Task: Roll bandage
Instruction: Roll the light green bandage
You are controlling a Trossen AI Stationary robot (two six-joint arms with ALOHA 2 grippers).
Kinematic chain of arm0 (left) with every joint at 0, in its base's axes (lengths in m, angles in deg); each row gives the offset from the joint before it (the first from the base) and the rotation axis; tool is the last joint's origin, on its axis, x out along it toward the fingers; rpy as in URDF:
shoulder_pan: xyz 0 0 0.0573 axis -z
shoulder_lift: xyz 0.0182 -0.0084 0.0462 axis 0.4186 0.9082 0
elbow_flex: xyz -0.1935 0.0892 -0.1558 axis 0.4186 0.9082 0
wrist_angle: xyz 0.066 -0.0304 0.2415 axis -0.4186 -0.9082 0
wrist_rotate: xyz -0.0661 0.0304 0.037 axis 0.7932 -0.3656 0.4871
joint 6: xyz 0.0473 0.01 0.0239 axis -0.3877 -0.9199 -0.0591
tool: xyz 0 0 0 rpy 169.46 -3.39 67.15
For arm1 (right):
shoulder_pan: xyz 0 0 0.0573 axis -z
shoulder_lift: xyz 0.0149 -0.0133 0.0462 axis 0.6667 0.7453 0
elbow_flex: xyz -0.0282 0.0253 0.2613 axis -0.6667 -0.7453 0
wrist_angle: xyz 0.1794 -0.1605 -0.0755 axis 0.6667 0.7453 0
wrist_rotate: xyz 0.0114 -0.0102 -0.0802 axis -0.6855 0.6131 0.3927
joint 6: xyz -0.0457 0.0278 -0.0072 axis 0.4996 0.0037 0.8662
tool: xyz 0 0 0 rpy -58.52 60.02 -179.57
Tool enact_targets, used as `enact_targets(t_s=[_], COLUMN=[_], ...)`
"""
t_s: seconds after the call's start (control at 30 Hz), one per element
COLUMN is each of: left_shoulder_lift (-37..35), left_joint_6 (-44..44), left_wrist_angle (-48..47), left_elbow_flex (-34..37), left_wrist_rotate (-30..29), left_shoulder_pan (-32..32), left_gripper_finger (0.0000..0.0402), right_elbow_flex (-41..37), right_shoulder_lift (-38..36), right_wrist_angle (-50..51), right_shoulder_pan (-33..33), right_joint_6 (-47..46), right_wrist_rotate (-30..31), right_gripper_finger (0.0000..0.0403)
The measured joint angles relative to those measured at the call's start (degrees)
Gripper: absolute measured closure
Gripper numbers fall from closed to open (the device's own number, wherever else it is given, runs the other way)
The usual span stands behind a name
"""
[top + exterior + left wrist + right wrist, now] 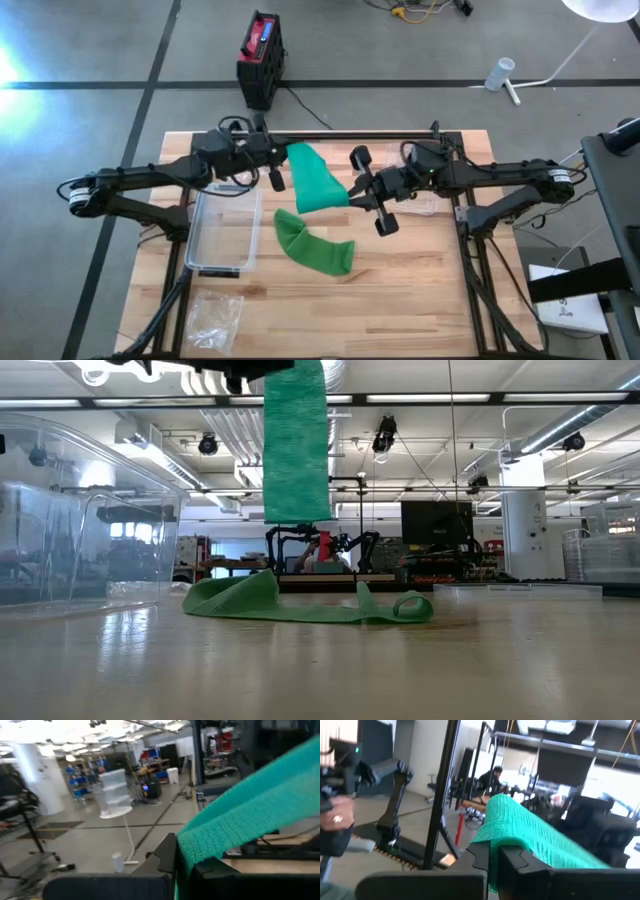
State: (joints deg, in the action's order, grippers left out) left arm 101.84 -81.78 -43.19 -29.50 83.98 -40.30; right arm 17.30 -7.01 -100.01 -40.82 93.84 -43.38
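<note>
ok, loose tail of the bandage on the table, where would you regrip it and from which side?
At the curled free end of the green bandage, from straight above. That end stands up in a small loop off the wood table, so fingers can close across it; the other end is also raised, in a fold. Both the left tool and right tool are shut on the raised stretch.

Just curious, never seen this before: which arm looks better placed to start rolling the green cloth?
Probably the right gripper: it pinches the green fabric bandage at its short free end. The left gripper holds the other end.
</note>
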Motion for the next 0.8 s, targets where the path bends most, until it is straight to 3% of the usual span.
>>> enact_targets(t_s=[0.3, 0.47, 0.7, 0.8], left_shoulder_lift=[4.1, 3.1, -1.8, -4.1], left_joint_6=[2.2, 1.3, -4.0, -4.8], left_wrist_angle=[-0.6, -0.9, 0.0, -0.4], left_elbow_flex=[0.0, 0.1, 0.1, 0.1], left_wrist_rotate=[5.8, 5.9, -4.7, -5.8], left_shoulder_pan=[0.6, 1.1, 1.0, 1.1], left_gripper_finger=[0.0401, 0.0401, 0.0401, 0.0401], right_elbow_flex=[0.0, 0.0, 0.0, 0.0], right_shoulder_lift=[-0.4, -0.4, -0.4, -0.4], right_wrist_angle=[-1.6, -0.2, 4.7, 5.1], right_shoulder_pan=[0.0, 0.2, 0.1, 0.1], right_joint_6=[3.1, 3.4, 1.4, 1.0], right_wrist_rotate=[6.0, 7.3, 7.1, 7.2], right_gripper_finger=[0.04, 0.04, 0.04, 0.04])
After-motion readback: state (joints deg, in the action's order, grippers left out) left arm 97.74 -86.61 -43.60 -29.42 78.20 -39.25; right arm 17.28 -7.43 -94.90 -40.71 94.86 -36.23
